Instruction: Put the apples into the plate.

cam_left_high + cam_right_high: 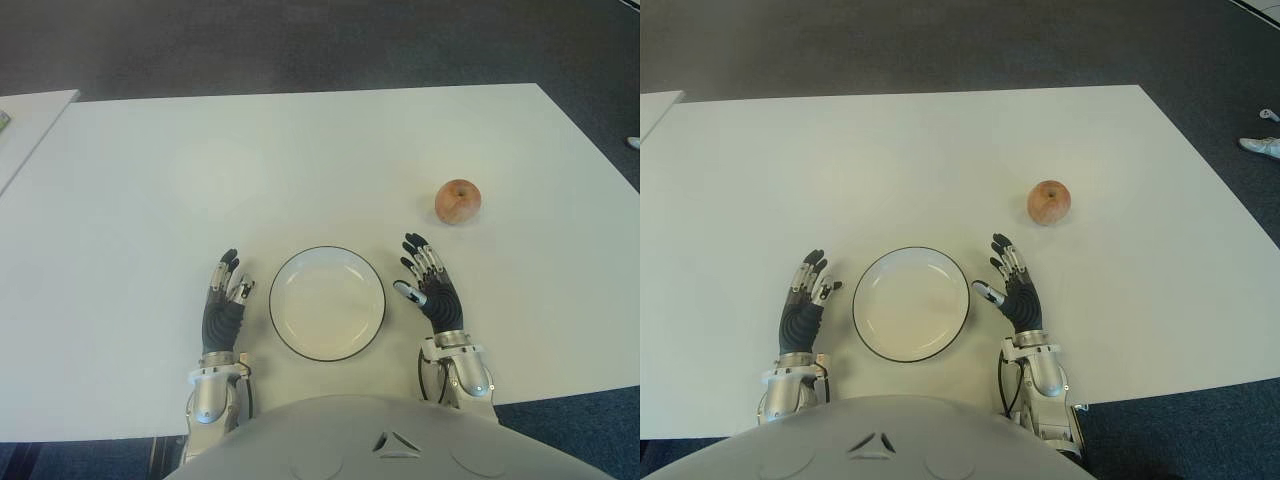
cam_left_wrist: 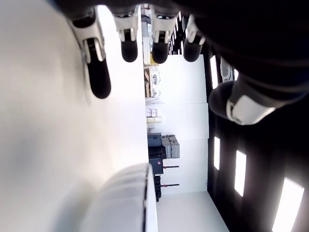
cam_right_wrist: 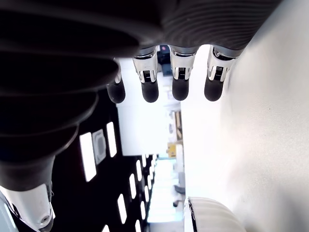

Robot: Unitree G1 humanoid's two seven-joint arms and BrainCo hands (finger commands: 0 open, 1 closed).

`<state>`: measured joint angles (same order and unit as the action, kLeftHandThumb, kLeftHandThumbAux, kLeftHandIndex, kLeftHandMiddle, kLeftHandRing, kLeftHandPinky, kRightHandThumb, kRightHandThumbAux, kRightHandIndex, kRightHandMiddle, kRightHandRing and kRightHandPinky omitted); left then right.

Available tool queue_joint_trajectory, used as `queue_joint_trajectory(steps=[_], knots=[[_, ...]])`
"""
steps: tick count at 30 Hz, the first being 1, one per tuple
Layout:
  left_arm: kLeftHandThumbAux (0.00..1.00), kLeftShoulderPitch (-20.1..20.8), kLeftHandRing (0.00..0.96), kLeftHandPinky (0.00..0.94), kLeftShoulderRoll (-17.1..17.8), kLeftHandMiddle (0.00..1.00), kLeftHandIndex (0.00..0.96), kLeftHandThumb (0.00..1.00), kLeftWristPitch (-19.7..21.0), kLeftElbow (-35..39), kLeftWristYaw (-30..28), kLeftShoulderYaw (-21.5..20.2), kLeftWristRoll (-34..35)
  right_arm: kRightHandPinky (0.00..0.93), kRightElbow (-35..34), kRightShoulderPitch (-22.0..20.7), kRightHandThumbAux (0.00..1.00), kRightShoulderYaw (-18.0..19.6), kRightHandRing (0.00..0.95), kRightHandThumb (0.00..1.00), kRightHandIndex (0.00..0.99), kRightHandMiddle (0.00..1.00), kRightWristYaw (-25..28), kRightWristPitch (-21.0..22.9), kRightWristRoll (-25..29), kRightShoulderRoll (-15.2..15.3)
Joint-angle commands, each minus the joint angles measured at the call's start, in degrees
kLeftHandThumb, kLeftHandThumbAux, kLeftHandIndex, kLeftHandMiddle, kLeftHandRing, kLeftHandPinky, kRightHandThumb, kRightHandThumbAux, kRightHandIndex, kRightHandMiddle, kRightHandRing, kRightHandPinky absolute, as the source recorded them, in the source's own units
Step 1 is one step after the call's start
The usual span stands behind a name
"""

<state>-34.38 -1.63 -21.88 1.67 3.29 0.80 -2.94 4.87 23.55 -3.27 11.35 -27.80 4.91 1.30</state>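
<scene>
One reddish-yellow apple (image 1: pixel 458 201) sits on the white table (image 1: pixel 300 160), to the right and a little beyond the plate. The white plate (image 1: pixel 327 303) with a dark rim lies near the front edge, with nothing in it. My right hand (image 1: pixel 426 278) shows just right of the plate, fingers spread and holding nothing, short of the apple. My left hand (image 1: pixel 226 296) shows just left of the plate, fingers relaxed and holding nothing. The plate's rim (image 2: pixel 130 193) shows in the left wrist view and again, as the plate's rim (image 3: pixel 207 212), in the right wrist view.
A second white table's corner (image 1: pixel 30 115) shows at the far left. Dark carpet (image 1: pixel 300 45) lies beyond the table's far edge. A white shoe (image 1: pixel 1260 146) shows on the floor at the far right.
</scene>
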Motion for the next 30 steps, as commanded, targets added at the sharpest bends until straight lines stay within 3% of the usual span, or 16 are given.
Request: queue_joint_trajectory(steps=[1, 14, 20, 30], knots=[[0.485, -1.23, 0.000, 0.000, 0.37, 0.000, 0.006, 0.039, 1.89, -1.67, -0.48, 0.07, -0.03, 0.050, 1.13, 1.00, 0.655, 0.24, 0.022, 0.384, 0.045, 0.034, 0.38, 1.20, 0.87, 0.17], [0.485, -1.13, 0.000, 0.000, 0.37, 0.000, 0.008, 0.036, 1.92, -1.95, -0.20, -0.06, -0.25, 0.079, 1.21, 0.21, 0.665, 0.50, 0.037, 0.380, 0.042, 0.038, -0.19, 1.11, 0.08, 0.14], [0.491, -0.56, 0.000, 0.000, 0.34, 0.000, 0.009, 0.037, 1.94, -2.33, -0.41, -0.05, 0.06, 0.029, -0.06, -6.20, 0.652, 4.23, 0.028, 0.398, 0.043, 0.040, -4.77, 0.89, -4.02, 1.96], [0.484, 0.51, 0.000, 0.000, 0.09, 0.000, 0.009, 0.036, 1.52, -3.65, -0.07, -0.13, 0.02, 0.041, 6.20, -14.90, 0.616, 7.11, 0.033, 0.440, 0.053, 0.049, -16.90, -17.61, -22.80, 7.49]])
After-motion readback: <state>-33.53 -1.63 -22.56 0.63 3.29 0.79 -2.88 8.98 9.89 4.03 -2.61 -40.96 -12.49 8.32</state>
